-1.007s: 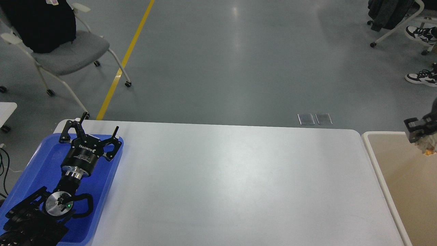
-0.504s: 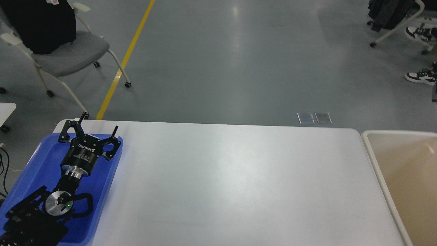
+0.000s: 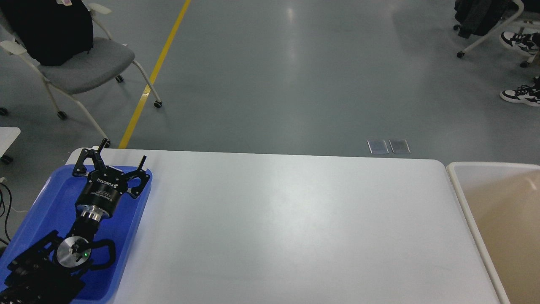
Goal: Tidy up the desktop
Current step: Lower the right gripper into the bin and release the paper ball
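The white desktop (image 3: 287,228) fills the lower middle of the head view, and I see no loose object lying on it. My left gripper (image 3: 123,150) is open and empty, its two fingers spread wide above the far end of the blue tray (image 3: 46,202) at the desktop's left edge. My right gripper and arm are out of view.
A beige bin with a white rim (image 3: 462,198) stands against the desktop's right edge. A grey chair (image 3: 80,63) with a black bag stands at the far left by a yellow floor line (image 3: 156,71). Shoes (image 3: 521,95) and another chair are at the far right.
One second ago my right gripper hung over the bin at the right edge holding something pale and orange. It has moved out of view. The left arm has not moved.
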### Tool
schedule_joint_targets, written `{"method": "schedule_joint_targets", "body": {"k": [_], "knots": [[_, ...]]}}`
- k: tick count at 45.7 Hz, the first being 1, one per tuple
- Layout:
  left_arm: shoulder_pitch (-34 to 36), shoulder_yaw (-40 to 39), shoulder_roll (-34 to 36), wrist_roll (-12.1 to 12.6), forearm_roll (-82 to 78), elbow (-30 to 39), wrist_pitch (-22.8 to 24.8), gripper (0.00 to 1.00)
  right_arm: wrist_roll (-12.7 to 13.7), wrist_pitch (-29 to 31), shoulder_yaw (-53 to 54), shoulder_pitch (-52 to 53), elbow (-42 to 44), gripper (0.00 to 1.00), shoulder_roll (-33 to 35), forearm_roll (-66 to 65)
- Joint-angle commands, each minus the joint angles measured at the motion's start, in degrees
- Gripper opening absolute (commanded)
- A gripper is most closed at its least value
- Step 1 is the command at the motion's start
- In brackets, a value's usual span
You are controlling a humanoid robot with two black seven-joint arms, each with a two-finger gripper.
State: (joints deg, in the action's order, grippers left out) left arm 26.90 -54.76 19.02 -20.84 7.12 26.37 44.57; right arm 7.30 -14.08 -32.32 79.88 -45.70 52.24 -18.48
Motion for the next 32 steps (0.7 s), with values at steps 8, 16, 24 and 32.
{"method": "schedule_joint_targets", "body": {"k": [8, 16, 24, 32], "knots": [[0.0, 0.0, 0.0, 0.0, 0.0, 0.0, 0.0, 0.99, -0.1, -0.3, 35.5, -28.1, 38.3, 0.0, -19.5, 3.5], [0.0, 0.0, 0.0, 0.0, 0.0, 0.0, 0.0, 0.99, 0.2, 0.1, 38.8, -33.1, 38.5, 0.0, -21.3, 10.6], [0.0, 0.0, 0.0, 0.0, 0.0, 0.0, 0.0, 0.99, 0.2, 1.1, 38.8, -36.5, 38.3, 0.0, -23.8, 17.4], [0.0, 0.0, 0.0, 0.0, 0.0, 0.0, 0.0, 0.99, 0.2, 1.4, 38.8, -38.2, 38.2, 0.0, -25.6, 21.8]]}}
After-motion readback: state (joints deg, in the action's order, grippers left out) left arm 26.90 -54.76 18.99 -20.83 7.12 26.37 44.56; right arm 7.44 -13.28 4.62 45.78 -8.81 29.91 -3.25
